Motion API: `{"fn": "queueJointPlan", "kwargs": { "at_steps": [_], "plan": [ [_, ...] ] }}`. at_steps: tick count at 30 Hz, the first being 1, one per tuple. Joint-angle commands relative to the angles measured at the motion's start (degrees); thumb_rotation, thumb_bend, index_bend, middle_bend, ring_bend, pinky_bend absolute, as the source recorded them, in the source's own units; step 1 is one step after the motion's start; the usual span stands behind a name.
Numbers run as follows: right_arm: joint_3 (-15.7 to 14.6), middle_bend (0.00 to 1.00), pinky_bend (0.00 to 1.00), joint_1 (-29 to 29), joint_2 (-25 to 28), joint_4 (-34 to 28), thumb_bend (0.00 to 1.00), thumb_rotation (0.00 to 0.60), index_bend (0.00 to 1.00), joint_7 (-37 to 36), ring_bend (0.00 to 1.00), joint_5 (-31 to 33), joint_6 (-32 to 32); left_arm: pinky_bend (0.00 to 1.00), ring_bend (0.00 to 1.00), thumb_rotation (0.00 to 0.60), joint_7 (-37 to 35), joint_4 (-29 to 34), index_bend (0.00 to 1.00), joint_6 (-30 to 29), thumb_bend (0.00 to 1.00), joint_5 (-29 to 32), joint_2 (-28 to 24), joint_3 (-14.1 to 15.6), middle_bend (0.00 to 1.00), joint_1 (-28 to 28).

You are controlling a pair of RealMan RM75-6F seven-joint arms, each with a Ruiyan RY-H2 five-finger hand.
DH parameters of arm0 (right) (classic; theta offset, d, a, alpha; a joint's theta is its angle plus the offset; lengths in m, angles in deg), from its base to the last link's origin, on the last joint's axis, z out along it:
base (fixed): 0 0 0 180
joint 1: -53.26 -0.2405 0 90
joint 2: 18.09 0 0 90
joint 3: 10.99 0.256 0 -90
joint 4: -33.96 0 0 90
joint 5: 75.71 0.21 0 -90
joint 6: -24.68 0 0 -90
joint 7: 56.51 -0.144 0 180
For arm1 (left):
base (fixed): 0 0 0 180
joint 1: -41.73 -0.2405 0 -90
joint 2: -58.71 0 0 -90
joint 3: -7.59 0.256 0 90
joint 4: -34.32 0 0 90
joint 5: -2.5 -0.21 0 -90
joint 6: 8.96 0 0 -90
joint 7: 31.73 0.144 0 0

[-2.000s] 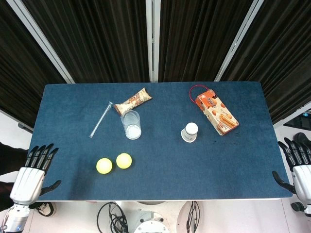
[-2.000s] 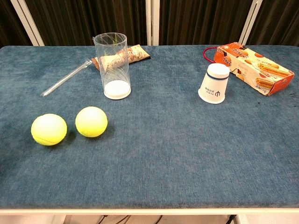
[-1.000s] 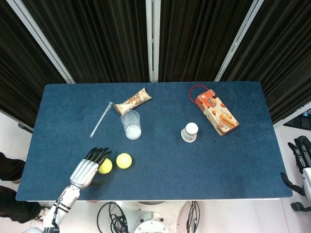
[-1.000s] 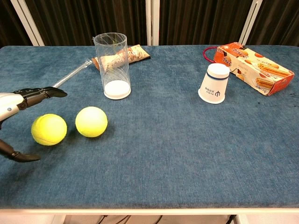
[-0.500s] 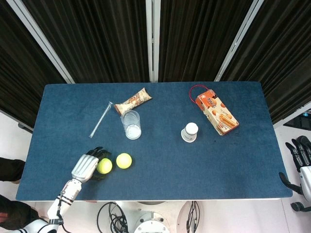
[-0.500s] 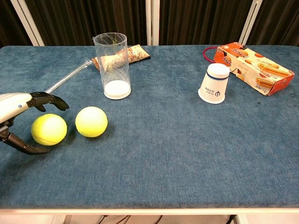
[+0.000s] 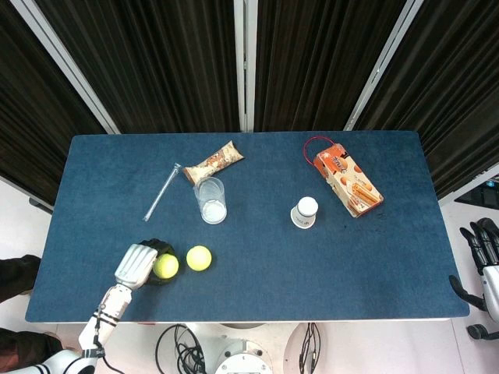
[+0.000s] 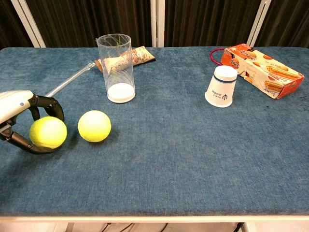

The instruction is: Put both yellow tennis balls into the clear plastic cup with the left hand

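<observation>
Left hand [image 8: 19,121] at the near-left table [image 8: 193,159] edge, fingers [image 8: 50,107] curled around the left tennis ball [image 8: 48,132], apparently gripping it on the surface; second tennis ball [image 8: 94,125] sits just beside, to its right. Clear plastic cup [image 8: 116,67] stands upright farther back and right of the held ball, so the lift likely goes forward-right. Right hand [image 7: 485,269] hangs off the far-right edge, fingers apart, empty.

A table [image 7: 405,257] covered in dark blue cloth stands before black pleated curtains [image 7: 164,62] divided by pale metal bars [image 7: 245,62]. The floor [image 7: 23,210] beside it looks pale, perhaps tiled. Black cables [image 7: 183,347] lie coiled below the near edge.
</observation>
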Motion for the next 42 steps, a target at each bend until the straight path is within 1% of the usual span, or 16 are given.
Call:
{"fn": "queueJointPlan", "kwargs": {
  "at_steps": [1, 4, 8, 11, 13, 14, 17, 19, 21, 24, 29, 33, 42],
  "plan": [
    [0.1, 0.00, 0.00, 0.1, 0.1, 0.0, 0.24, 0.600, 0.00, -0.1, 0.00, 0.0, 0.2, 0.47, 0.35, 0.600, 0.3, 0.9, 0.54, -1.4, 0.09, -0.6, -0.6, -0.4, 0.49, 0.1],
    [0.1, 0.00, 0.00, 0.2, 0.2, -0.1, 0.23, 0.600, 0.00, -0.3, 0.00, -0.1, 0.5, 0.47, 0.35, 0.600, 0.8, 3.6, 0.54, -2.9, 0.09, -1.1, -2.5, -1.5, 0.49, 0.6],
    [0.1, 0.00, 0.00, 0.2, 0.3, -0.3, 0.24, 0.600, 0.00, -0.1, 0.00, -0.5, 0.7, 0.47, 0.35, 0.600, 3.4, 11.4, 0.54, -4.3, 0.09, -1.0, -7.7, -5.8, 0.49, 2.6],
    [0.1, 0.00, 0.00, 0.2, 0.2, -0.4, 0.24, 0.600, 0.00, 0.1, 0.00, -0.5, 0.7, 0.46, 0.35, 0.600, 5.9, 18.9, 0.54, -2.4, 0.09, 1.0, -11.9, -9.8, 0.49, 5.1],
    [0.1, 0.00, 0.00, 0.2, 0.3, -0.6, 0.24, 0.600, 0.00, 0.5, 0.00, -0.6, 0.9, 0.46, 0.35, 0.600, 7.7, 22.7, 0.54, 0.0, 0.09, 3.2, -14.0, -12.2, 0.49, 7.2],
    [0.2, 0.00, 0.00, 0.2, 0.4, -0.8, 0.24, 0.600, 0.00, 0.7, 0.00, -0.7, 1.1, 0.46, 0.35, 0.600, 9.2, 24.4, 0.54, 1.6, 0.09, 4.9, -15.0, -14.0, 0.49, 8.7],
    [0.4, 0.00, 0.00, 0.3, 0.7, -1.4, 0.24, 0.600, 0.00, 0.9, 0.00, -1.0, 1.8, 0.46, 0.35, 0.600, 13.1, 26.4, 0.54, 4.7, 0.09, 9.3, -15.7, -18.1, 0.49, 12.6],
    [0.4, 0.00, 0.00, 0.5, 0.8, -1.6, 0.24, 0.600, 0.00, 0.9, 0.00, -1.2, 2.2, 0.46, 0.34, 0.600, 14.4, 26.8, 0.54, 6.0, 0.09, 12.7, -15.0, -20.6, 0.49, 15.0],
    [0.3, 0.00, 0.00, 0.7, 0.9, -1.7, 0.24, 0.600, 0.00, 1.0, 0.00, -1.1, 2.3, 0.46, 0.34, 0.600, 15.4, 26.2, 0.54, 7.2, 0.09, 15.5, -14.0, -22.3, 0.49, 17.3],
    [0.3, 0.00, 0.00, 1.1, 1.2, -1.8, 0.24, 0.600, 0.00, 0.4, 0.00, -0.8, 2.6, 0.46, 0.34, 0.600, 17.1, 24.0, 0.54, 8.9, 0.09, 18.2, -12.2, -23.2, 0.49, 20.4],
    [0.3, 0.00, 0.00, 1.7, 1.4, -1.8, 0.24, 0.600, 0.00, -0.8, 0.00, -1.1, 3.8, 0.48, 0.34, 0.600, 18.2, 18.9, 0.53, 11.2, 0.09, 22.2, -8.4, -22.8, 0.48, 24.5],
    [0.3, 0.00, 0.00, 2.0, 1.8, -2.0, 0.23, 0.600, 0.00, -0.7, 0.00, -2.2, 5.0, 0.47, 0.34, 0.600, 17.8, 16.5, 0.53, 10.7, 0.09, 22.8, -6.8, -22.0, 0.48, 25.5],
    [0.2, 0.00, 0.00, 2.3, 2.0, -2.6, 0.23, 0.600, 0.00, -0.6, 0.00, -3.4, 6.0, 0.47, 0.33, 0.600, 15.9, 12.7, 0.50, 10.4, 0.09, 25.3, -6.4, -20.8, 0.46, 26.0]
  ]
}}
